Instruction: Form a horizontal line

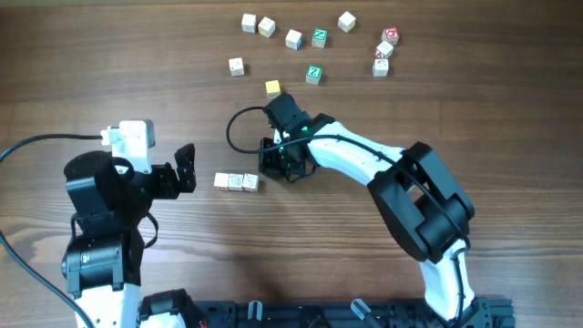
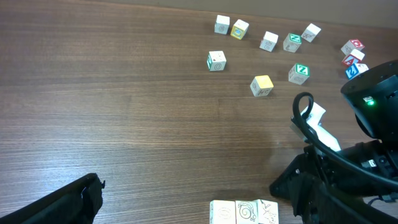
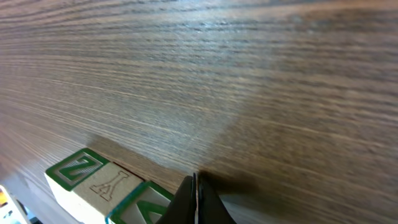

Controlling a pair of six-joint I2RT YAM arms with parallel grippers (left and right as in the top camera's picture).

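Wood-grain surface under inspection: the right end effector, pinched shut and empty, sits low just beside one end of the horizontal line, three cubes touching near centre. Judged step: squaring the row; next calls for a light nudge or a clean withdrawal without scattering it. The right arm reaches in bent at the elbow, and the left end effector, spread open, hovers left of the row.

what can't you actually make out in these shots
Overhead: marks on the row of three cubes are too small to read.
Left wrist: the row is cut off by the bottom edge; both left fingers show, spread open.
Right wrist: the row's nearest cube sits partly behind the right fingers and the bottom edge.
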